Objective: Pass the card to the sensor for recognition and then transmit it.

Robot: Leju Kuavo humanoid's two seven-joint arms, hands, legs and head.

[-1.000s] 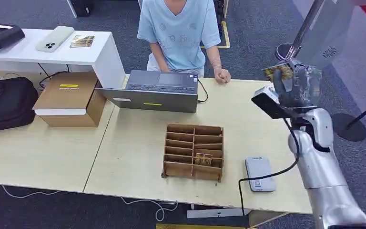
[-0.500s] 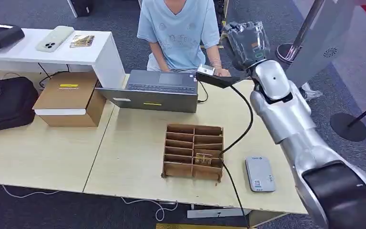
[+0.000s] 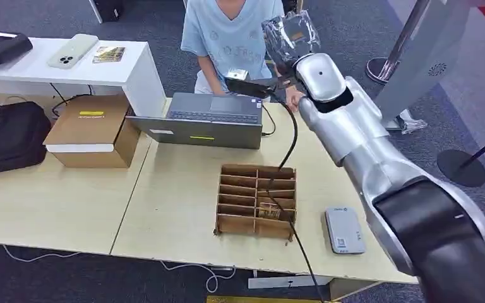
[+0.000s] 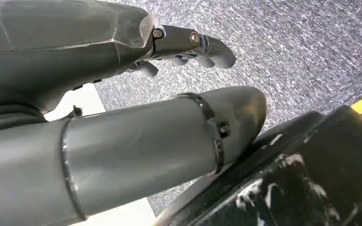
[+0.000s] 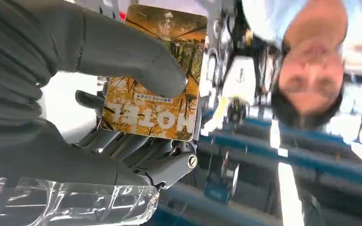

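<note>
My right hand, wrapped in clear plastic, is raised high above the far edge of the table, just in front of a seated person. Between its thumb and fingers it pinches a brown and gold hotel card; in the right wrist view the card faces the camera, with the person's head beyond it. The grey card sensor lies flat on the table near its front right edge, far below the hand. My left hand hangs over carpet, its thumb apart from its fingers and nothing in it.
A wooden slotted card box stands mid-table with another card in one slot. An open laptop sits before the person. A cardboard box, a black bag and a white side table are at the left.
My right arm has swung from the right side of the table leftward and farther out, carrying the card up toward the person. The things on the table have not moved.
</note>
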